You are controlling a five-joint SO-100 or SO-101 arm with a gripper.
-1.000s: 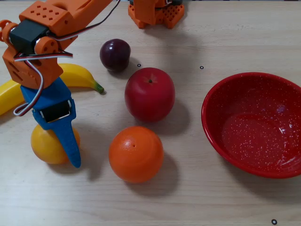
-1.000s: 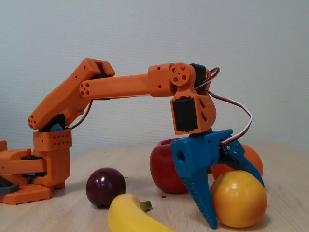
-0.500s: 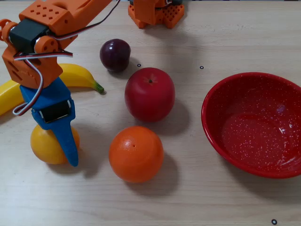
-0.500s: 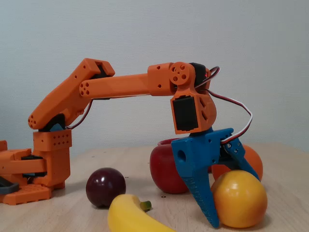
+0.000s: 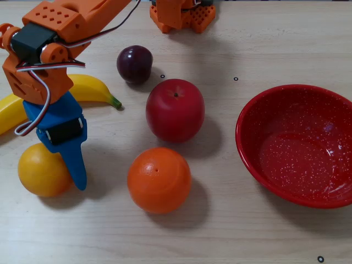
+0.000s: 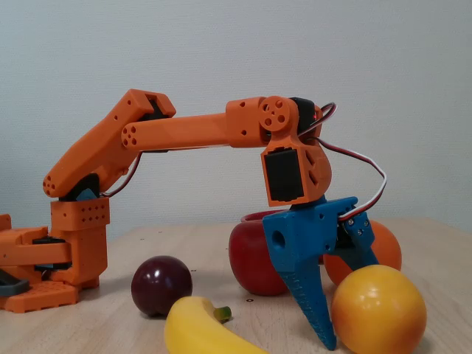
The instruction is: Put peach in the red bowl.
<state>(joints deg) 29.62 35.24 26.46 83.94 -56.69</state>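
Note:
The golden-yellow peach (image 5: 41,170) (image 6: 380,310) rests on the table at the left in a fixed view. It lies against the left side of the blue finger (image 5: 74,165), outside the grip. My gripper (image 5: 77,179) (image 6: 358,313) points down at the table. Its jaws stand apart in a V, and the far jaw's tip is hidden behind the peach. The speckled red bowl (image 5: 247,143) sits empty at the right, well away from the gripper; only its rim (image 6: 258,216) shows behind the apple in the side-on fixed view.
A red apple (image 5: 175,110) and an orange (image 5: 159,180) lie between the gripper and the bowl. A dark plum (image 5: 135,64) and a banana (image 5: 91,91) lie toward the arm's base (image 5: 181,15).
The peach has slipped out from under the gripper and rolled left, toward the side camera. The gripper has stayed almost where it was.

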